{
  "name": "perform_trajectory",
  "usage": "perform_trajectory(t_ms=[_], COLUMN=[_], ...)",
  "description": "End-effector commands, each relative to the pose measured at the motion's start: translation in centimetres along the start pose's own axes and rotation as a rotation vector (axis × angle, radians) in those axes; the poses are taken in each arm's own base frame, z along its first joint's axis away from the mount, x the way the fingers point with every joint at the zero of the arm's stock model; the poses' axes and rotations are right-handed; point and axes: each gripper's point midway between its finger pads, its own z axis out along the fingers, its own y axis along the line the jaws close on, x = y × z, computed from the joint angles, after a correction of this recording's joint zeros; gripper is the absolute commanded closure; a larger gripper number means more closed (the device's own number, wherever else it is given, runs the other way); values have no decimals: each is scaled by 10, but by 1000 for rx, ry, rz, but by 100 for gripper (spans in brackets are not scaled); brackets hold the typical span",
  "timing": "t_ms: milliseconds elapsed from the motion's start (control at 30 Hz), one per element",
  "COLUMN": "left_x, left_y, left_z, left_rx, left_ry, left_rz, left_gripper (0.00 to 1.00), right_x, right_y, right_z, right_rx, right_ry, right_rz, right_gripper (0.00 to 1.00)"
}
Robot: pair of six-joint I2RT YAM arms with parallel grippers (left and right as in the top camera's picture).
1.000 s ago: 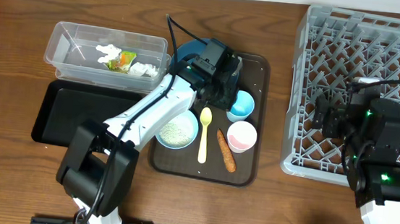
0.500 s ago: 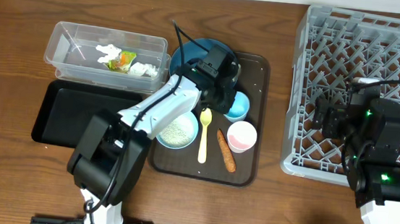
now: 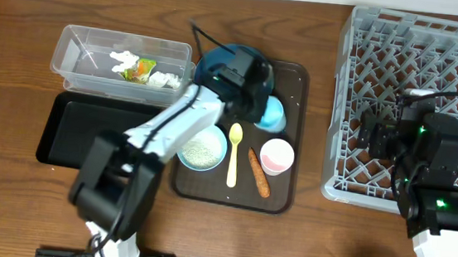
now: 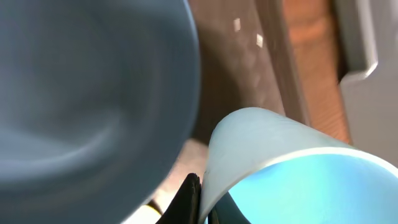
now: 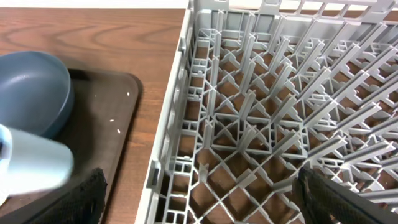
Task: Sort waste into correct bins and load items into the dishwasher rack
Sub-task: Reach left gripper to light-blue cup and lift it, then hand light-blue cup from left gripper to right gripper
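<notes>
Item 1. Clear tub [image 3: 70, 58], far left of the table. Contents: crumpled white tissue bits [image 3: 163, 79] and an orange-yellow-green wrapper [image 3: 138, 69], lying together towards its right half.

Item 2. Black tray [image 3: 87, 133], just in front of the clear tub, their long sides side by side.

Item 3. Brown serving tray [image 3: 292, 92], centre of the table.
- Dark blue plate [image 3: 218, 59] at the far left corner, partly under the left arm.
- Light blue cup [image 3: 273, 113] beside the plate, tipped over on a slant, mouth turned towards the left wrist camera.
- Bowl [image 3: 209, 170] at the near left, with white rice grains [image 3: 202, 151] in it.
- Pale yellow spoon [image 3: 233, 158] lying lengthwise, right of the bowl.
- Carrot-like stick [image 3: 259, 173] right of the spoon, apart from it.
- Pink cup [image 3: 276, 156] upright, touching or nearly touching the stick's far end.

Item 4. Dishwasher rack [image 3: 435, 55], right side of the table, grey pegs upright.

Item 5. Left gripper [image 3: 258, 102]: closed on the rim of the light blue cup, two dark fingertips showing, one on each side of the cup's wall.

Item 6. Right gripper [image 5: 200, 183]: jaws spread wide, over the rack's left edge, holding nothing.
</notes>
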Motion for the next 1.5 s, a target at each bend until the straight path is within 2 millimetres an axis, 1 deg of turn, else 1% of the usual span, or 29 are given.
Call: perform_trajectory(t_ms=[0, 67, 100, 167, 200, 233, 300, 367, 400, 433, 500, 667, 800, 967, 1100, 1233, 1467], left_x=[-44, -57, -64, -72, -76, -80, -85, -87, -86, -85, -82, -79, -77, -72, -65, -61, -56], left_y=[2, -1, -5, -14, -19, -25, -35, -46, -52, -56, -63, -67, -69, -76, -87, -98, -110], left_z=[-54, -69, -77, -88, -95, -103, -115, -126, -132, -136, -144, -148, -150, -153, -154, -152, -150], left_rx=[73, 186, 267, 416, 496, 575, 699, 796, 841, 872, 924, 955, 975, 1009, 1041, 1054, 1067], left_ry=[-161, -198, -207, -212, -212, -215, -223, -228, -228, -226, -221, -208, -194, -155, -122, -97, -75], left_rz=[-97, -146, -169, -202, -206, -188, -143, -81, -46, -22, 22, 39, 39, 24, 36, 39, 52], left_gripper=[94, 94, 94, 94, 94, 94, 94, 94, 94, 94, 94, 94, 94, 94, 94, 94, 94], right_x=[-8, -5, -4, -4, -6, -9, -17, -23, -26, -27, -29, -33, -40, -53, -54, -57, -62], right_y=[-2, 0, 9, 41, 64, 86, 119, 136, 141, 144, 150, 156, 156, 157, 159, 160, 162], right_z=[3, 10, 13, 16, 13, 7, -10, -22, -25, -27, -29, -31, -30, -31, -27, -29, -32], right_rx=[0, -15, -67, -259, -398, -542, -792, -943, -1000, -1037, -1101, -1185, -1178, -1151, -1125, -1125, -1126], right_ry=[-10, 6, 14, 17, 5, -19, -75, -118, -140, -155, -190, -250, -303, -382, -385, -406, -440], right_rz=[4, 22, 22, -2, -38, -72, -114, -138, -151, -162, -197, -254, -293, -350, -353, -368, -392], right_gripper=[6, 5, 5, 5, 5, 5, 5, 6, 8, 10, 11, 10, 9, 14, 15, 15, 16])
